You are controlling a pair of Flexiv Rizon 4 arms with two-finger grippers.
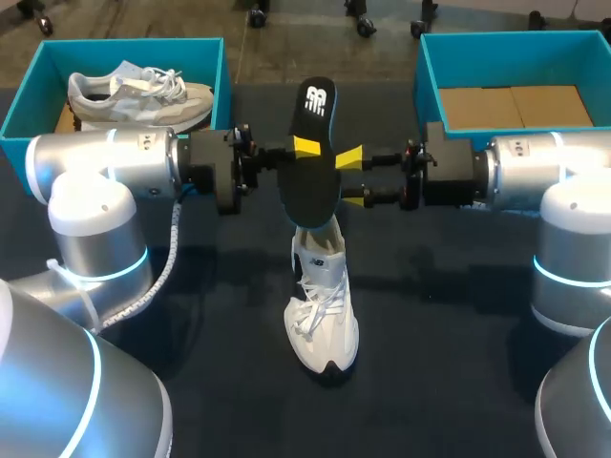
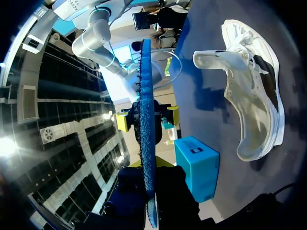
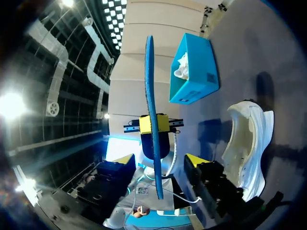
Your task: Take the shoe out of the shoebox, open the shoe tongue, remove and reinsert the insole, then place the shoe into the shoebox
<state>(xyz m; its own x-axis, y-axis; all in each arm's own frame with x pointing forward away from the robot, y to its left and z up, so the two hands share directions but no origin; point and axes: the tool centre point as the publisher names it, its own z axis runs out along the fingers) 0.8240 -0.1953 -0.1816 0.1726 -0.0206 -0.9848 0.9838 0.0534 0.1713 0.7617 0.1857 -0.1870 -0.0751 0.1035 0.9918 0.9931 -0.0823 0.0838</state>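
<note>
- Above the table's middle: black insole point(image 1: 307, 181), upright, pinched from both sides by the left gripper point(image 1: 305, 148).
- Right gripper point(image 3: 160, 162) spread wide, one finger either side of the insole, touching neither face.
- Below, on the table: white shoe point(image 1: 323, 305), far end hidden behind the insole.
- In both wrist views: insole edge-on only.
- In the left shoebox point(image 1: 19, 110): second shoe point(image 1: 143, 91), partly hidden by the wall.

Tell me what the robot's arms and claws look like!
The left arm and right arm are fat, round silver tubes with glowing light-blue rings at the joints. Each one ends in a black wrist part. The left gripper and right gripper have black fingers with bright yellow tips. A pale cable loops off the left arm.
</note>
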